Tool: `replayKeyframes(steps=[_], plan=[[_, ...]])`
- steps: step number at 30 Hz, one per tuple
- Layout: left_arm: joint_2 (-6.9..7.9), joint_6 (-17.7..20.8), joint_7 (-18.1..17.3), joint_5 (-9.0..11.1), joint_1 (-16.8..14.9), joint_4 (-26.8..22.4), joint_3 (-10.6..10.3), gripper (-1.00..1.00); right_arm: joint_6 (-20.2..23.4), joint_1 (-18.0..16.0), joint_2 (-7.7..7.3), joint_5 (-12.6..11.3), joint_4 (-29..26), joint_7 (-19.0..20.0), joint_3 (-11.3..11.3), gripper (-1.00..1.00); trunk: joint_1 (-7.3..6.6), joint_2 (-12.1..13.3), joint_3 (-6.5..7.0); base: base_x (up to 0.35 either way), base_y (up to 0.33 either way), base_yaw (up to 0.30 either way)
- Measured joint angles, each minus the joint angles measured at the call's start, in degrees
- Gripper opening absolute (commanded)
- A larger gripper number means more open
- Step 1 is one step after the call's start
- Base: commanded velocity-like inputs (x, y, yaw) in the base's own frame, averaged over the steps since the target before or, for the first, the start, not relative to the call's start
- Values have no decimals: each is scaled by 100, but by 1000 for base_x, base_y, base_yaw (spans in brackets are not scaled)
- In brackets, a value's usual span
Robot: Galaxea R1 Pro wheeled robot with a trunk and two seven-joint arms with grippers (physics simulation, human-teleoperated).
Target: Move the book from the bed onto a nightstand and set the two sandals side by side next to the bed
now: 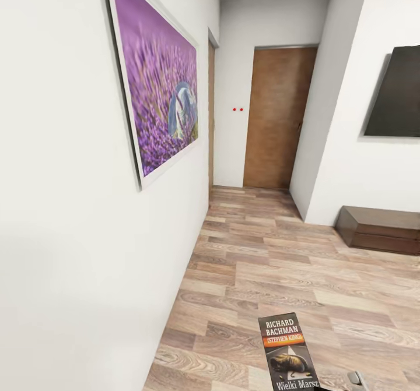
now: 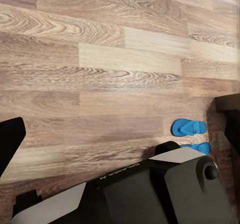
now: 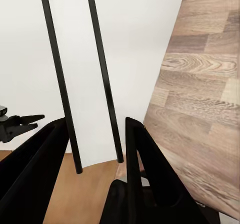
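Pincer on the right arm (image 3: 95, 171): its two black fingers (image 3: 35, 169) stand apart around thin dark uprights, apparently the edge of the dark-covered paperback book (image 1: 288, 353) with white "Richard Bachman" lettering and an orange band, which the head view shows raised above the light brown wood-plank floor (image 1: 262, 263), facing the camera. Whether the fingers clamp it firmly I cannot tell. Left pincer is empty; its two black fingers stand wide apart, with two bright blue flat sandals (image 2: 189, 128) on the floor beyond. Ahead are a brown wooden door (image 1: 277, 117) and a long dark bench (image 1: 379, 228). Risk: a thin edge grip could let the book slip while driving
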Motion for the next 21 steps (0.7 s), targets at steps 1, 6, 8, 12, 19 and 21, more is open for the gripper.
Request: replayKeyframes(steps=[1, 6, 8, 12, 19, 21], plan=[[0, 0, 0, 0, 0, 0, 0, 100, -1, 0, 0, -1, 0, 0, -5, -100, 0, 0, 0, 2, 0, -114], [1, 0, 0, 0, 1, -2, 0, 100, -1, -2, 1, -2, -1, -7, -23, -100, 0, 0, 0, 2, 0, -44], [1, 0, 0, 0, 1, -2, 0, 100, -1, -2, 1, -1, -1, -8, -23, -100, 0, 0, 0, 84, 0, -7], [1, 0, 0, 0, 1, -2, 0, 100, -1, -2, 1, -1, -1, -10, -21, -100, -3, -1, 0, 232, 0, -2], [1, 0, 0, 0, 1, -2, 0, 100, -1, -1, 1, 0, -1, -10, -14, -100, -3, -1, 0, 301, 0, 0], [1, 0, 0, 0, 1, -2, 0, 100, -1, -1, 1, 0, -1, -10, -12, -100, -3, -1, 0, 309, 0, -14]])
